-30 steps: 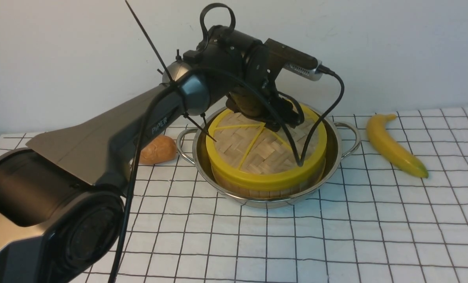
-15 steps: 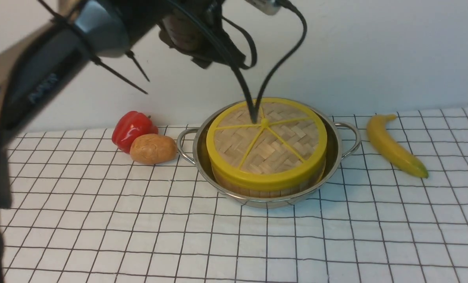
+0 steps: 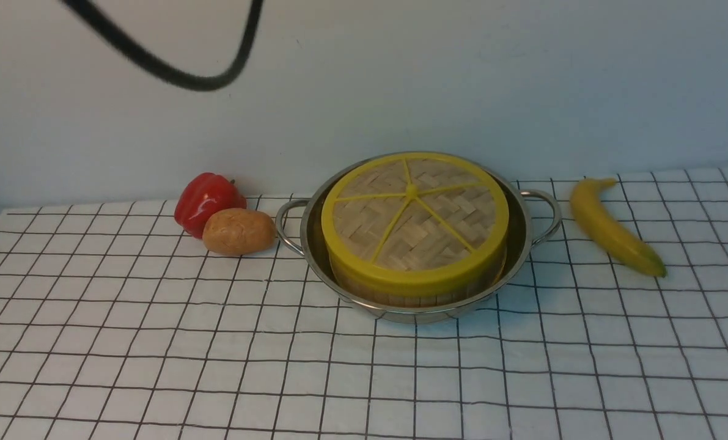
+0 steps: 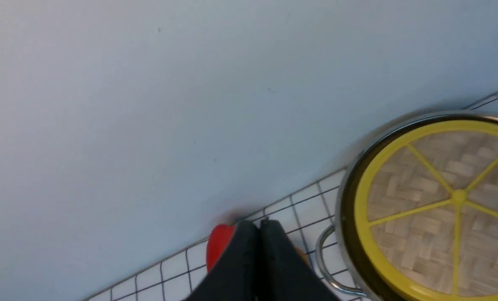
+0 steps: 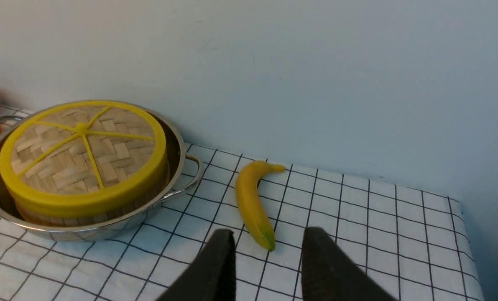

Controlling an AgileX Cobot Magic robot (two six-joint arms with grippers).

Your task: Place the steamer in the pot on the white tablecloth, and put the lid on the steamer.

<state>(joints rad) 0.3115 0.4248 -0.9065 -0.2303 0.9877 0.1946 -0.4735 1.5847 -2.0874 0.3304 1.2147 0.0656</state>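
the white tablecloth [image 3: 364, 366] carried the pot [image 3: 518, 241]. the steamer [image 3: 412, 298] sat inside the pot, and the lid [image 3: 415, 220] lay flat on top. both steps looked done, and the next move likely called only for staying clear of the pot. the left gripper [image 4: 259, 251], off the pot's side, was pinched together on nothing. the right gripper [image 5: 267, 259] gaped empty. no writing was readable.

Left gripper [image 4: 260, 225]: two dark fingers [image 4: 240, 267] pressed flat against each other along their length, no gap, nothing held between them. Right gripper [image 5: 269, 232]: dark fingers [image 5: 219, 267] spread apart with a clear gap, empty, only the outer part of each in view. Front view: of the robot only a loop of black cable [image 3: 198, 82] shows, hanging in at the upper left.
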